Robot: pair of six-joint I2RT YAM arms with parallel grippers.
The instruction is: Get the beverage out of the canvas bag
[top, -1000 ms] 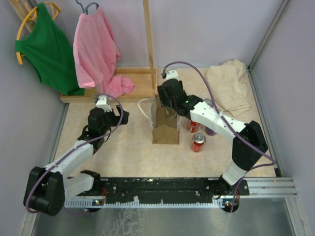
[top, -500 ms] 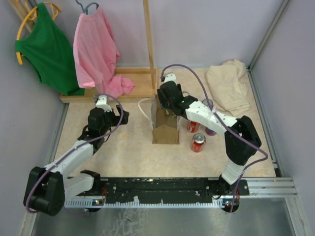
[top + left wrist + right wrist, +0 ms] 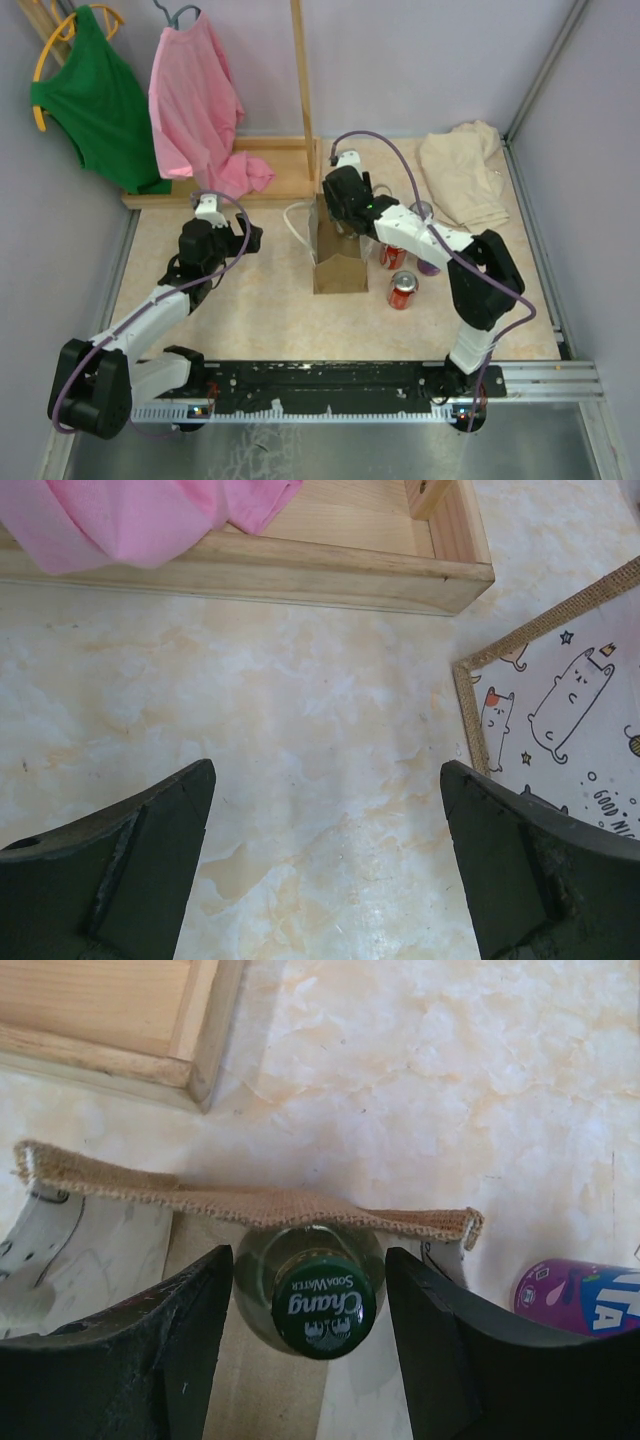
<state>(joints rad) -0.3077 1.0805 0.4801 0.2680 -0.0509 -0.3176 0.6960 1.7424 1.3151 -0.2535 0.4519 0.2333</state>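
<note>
The beverage [image 3: 310, 1305], a green-capped glass soda-water bottle, is standing upright inside the canvas bag [image 3: 250, 1205], just behind its burlap rim. The right gripper [image 3: 308, 1260] is reaching into the bag with its jaws flanking the bottle on both sides; I cannot tell whether they are pinching it. Judging by this, the reach is done, while the lift out and the set-down are remaining. The left gripper [image 3: 327, 770] is hovering beside the bag, jaws spread wide and holding nothing. A purple can [image 3: 580, 1295] and red cans [image 3: 403, 289] are sitting on the marbled tabletop [image 3: 260, 310] nearby. A wooden rack base [image 3: 300, 570], pink garment [image 3: 195, 100], green garment [image 3: 95, 100] and beige cloth [image 3: 463, 175] are lining the back.
</note>
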